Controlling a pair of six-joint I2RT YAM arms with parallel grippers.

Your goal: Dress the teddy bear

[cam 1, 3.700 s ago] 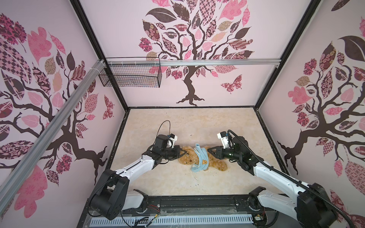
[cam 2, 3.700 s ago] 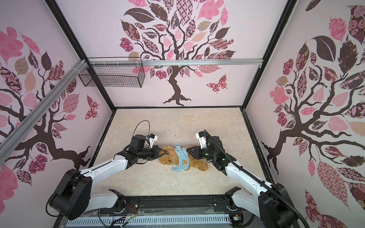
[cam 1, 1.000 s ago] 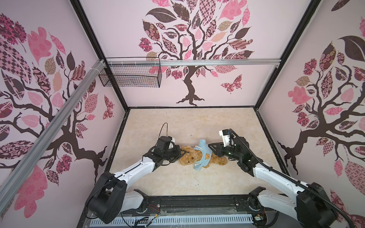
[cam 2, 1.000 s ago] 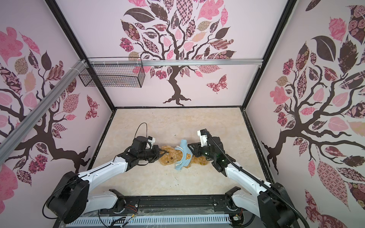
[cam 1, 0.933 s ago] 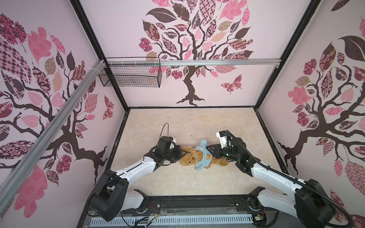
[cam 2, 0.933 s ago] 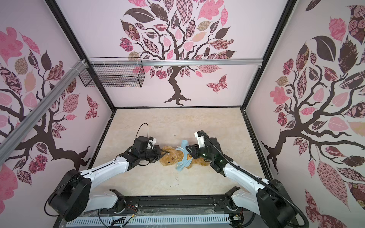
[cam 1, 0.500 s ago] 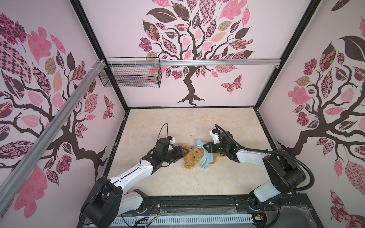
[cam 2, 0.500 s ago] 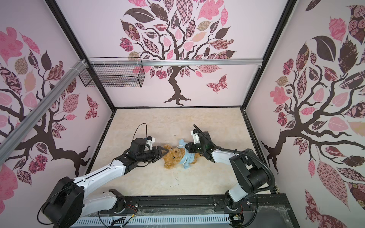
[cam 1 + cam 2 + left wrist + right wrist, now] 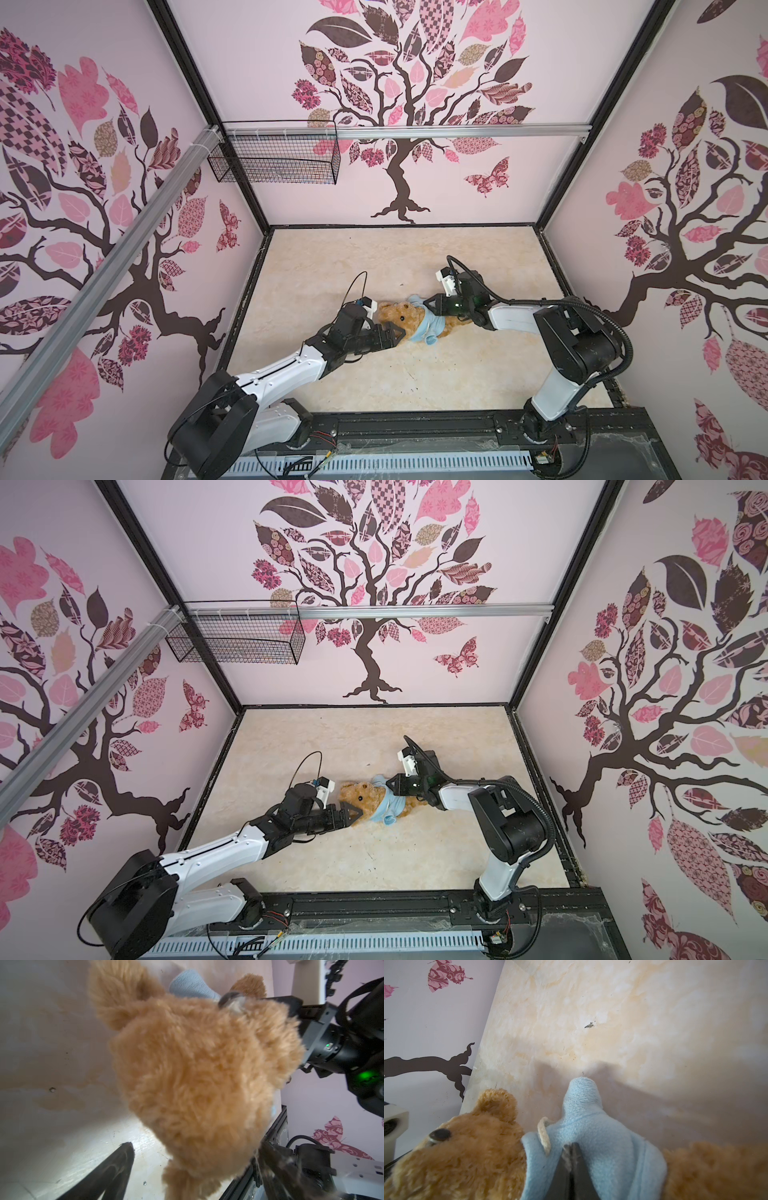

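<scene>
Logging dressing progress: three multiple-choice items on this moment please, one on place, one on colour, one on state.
1. The teddy bear lies: A) between the left gripper and the right gripper; B) in a far corner; C) by the front rail.
2. Its shirt is: A) red; B) light blue; C) green.
3. The right gripper is: A) wide open; B) shut on the shirt; C) out of view.
1 A: both top views show it on the table between them. 2 B: the fleece is pale blue. 3 B: its fingertips pinch the fabric in the right wrist view.
</scene>
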